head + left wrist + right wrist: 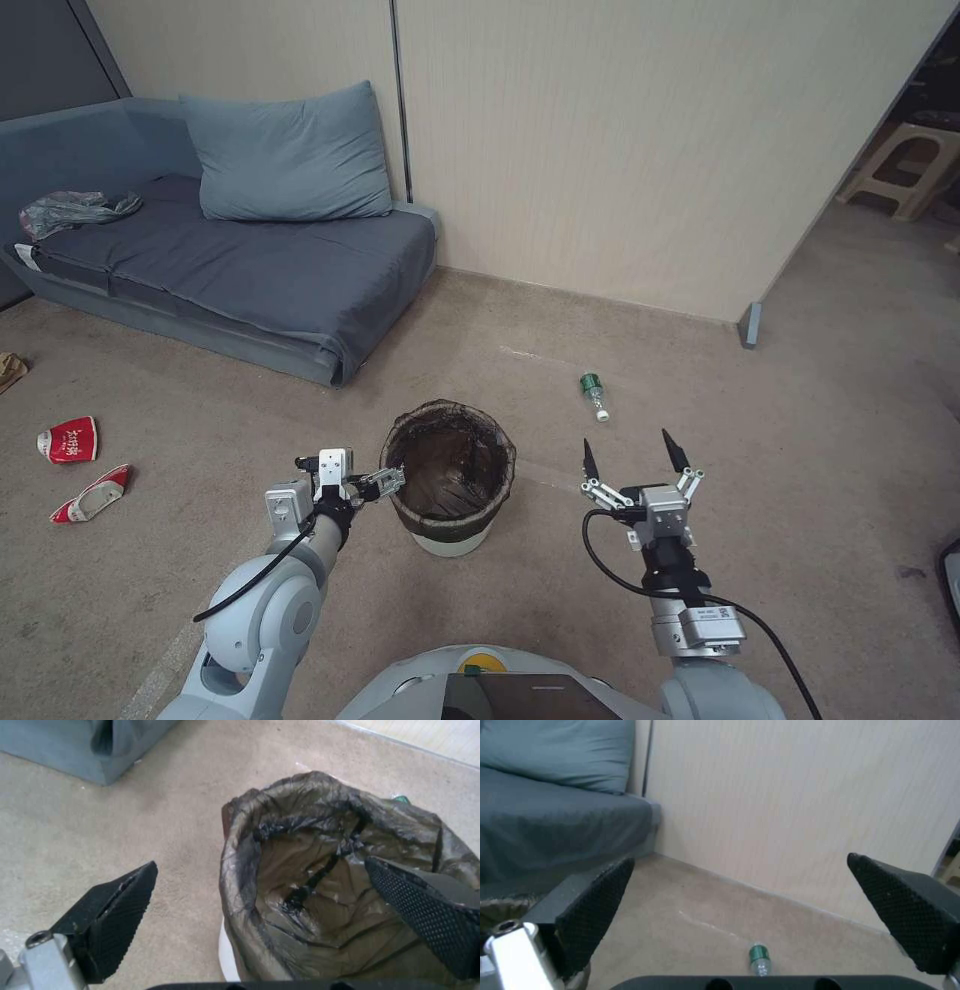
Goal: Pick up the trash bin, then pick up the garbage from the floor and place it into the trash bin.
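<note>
The trash bin (447,530), white with a dark liner (310,828) folded over its rim, stands on the carpet in front of me. My left gripper (388,482) (260,864) is open at the bin's left rim, one finger (115,907) outside the wall and the other (425,907) over the inside. My right gripper (633,455) (741,858) hangs open to the right of the bin, holding nothing. Garbage lies on the floor: a small green bottle (594,392) (758,958) beyond the right gripper, and two crushed red-and-white cups (68,440) (92,494) far left.
A grey sofa (230,260) with a cushion (285,155) and a crumpled foil bag (70,210) stands at the back left. A beige partition wall (600,150) closes the back. A plastic stool (905,165) is far right, and a tan scrap (10,370) lies at the left edge.
</note>
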Controlling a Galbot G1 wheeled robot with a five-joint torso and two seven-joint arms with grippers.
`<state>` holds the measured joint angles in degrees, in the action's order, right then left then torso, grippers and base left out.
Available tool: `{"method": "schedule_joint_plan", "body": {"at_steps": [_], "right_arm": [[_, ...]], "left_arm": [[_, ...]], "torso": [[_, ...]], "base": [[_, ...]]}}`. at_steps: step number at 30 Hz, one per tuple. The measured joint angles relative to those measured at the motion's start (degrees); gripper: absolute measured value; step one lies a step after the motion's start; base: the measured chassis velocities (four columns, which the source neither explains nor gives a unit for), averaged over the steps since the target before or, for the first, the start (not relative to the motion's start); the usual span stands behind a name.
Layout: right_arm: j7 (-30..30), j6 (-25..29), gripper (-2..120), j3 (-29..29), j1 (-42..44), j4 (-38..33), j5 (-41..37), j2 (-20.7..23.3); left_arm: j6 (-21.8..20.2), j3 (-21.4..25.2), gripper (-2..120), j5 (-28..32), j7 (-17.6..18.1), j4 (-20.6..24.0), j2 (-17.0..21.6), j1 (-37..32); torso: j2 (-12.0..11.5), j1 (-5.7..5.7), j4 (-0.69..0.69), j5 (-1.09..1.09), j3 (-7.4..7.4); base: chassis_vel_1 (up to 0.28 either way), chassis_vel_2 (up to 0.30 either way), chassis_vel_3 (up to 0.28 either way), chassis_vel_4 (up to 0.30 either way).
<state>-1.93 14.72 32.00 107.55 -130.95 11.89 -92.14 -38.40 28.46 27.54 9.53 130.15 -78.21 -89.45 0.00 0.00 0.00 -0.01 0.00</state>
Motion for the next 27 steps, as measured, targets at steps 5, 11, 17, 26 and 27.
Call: {"method": "schedule_joint_plan", "body": {"at_steps": [5, 11, 17, 26, 27], "right_arm": [[0.03, -0.01, 100, -0.09, -0.01, 0.08, 0.05, 0.0], [0.03, -0.01, 100, -0.16, 0.01, 0.1, 0.14, 0.0], [0.02, 0.0, 100, -0.18, 0.02, 0.11, 0.23, 0.0], [-0.02, 0.03, 100, -0.18, 0.05, 0.11, 0.42, 0.0], [-0.02, 0.04, 100, -0.19, 0.06, 0.12, 0.45, 0.0]], "left_arm": [[-0.14, -0.78, 100, 0.78, 0.22, -1.45, -0.22, 1.1], [-0.16, -0.48, 100, 0.0, 0.88, -3.35, -0.81, 1.64], [-0.32, -0.42, 100, 0.58, 1.18, -5.52, -1.2, 2.89], [-1.11, -0.64, 100, 1.68, 1.21, -9.42, -1.95, 4.89], [-1.31, -0.81, 100, 2.01, 1.05, -9.98, -1.91, 5.12]], "torso": [[0.0, 0.0, -0.01, 0.0, 0.0], [0.0, 0.0, 0.0, 0.0, 0.0], [0.0, 0.0, 0.0, 0.01, 0.0], [0.0, 0.0, 0.0, 0.0, 0.0], [0.0, 0.0, 0.0, 0.01, 0.0]], "base": [[0.0, 0.0, 0.0, 0.0], [0.0, 0.0, 0.0, 0.0], [0.0, 0.0, 0.0, 0.0], [0.0, 0.0, 0.0, 0.0], [0.0, 0.0, 0.0, 0.0]]}}
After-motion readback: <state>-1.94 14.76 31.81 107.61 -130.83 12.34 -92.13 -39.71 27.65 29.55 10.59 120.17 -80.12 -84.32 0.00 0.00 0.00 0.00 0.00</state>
